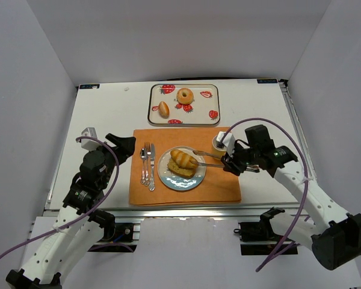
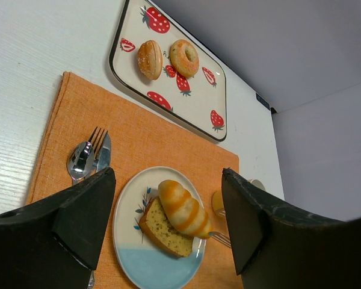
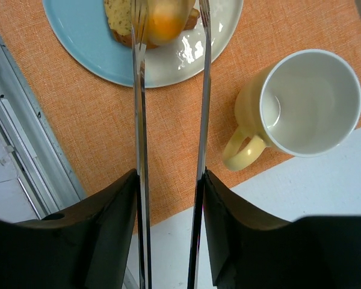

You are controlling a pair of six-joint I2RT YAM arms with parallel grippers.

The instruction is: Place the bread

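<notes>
On plate [image 1: 173,180], bread [image 1: 184,158] sits atop cake slice [image 1: 182,171], dead ahead of my R gripper [image 1: 228,162], long axis slanting btwn tongs [image 1: 208,159] tips; R gripper clamps tongs, L gripper [image 1: 123,144] spread, empty, farther.

Orange woven placemat [image 3: 78,126]; plate [image 3: 78,36] pale blue and white; bread [image 3: 168,15], between the silver tongs' [image 3: 138,120] tips, cream with orange stripes; mug [image 3: 307,102] beside them pale yellow; tray [image 2: 195,99] white with red strawberries.

Left pincer [image 1: 123,144] gapes wide; right pincer [image 1: 230,161], arm reaching inward, clasps the tongs [image 3: 140,120].
</notes>
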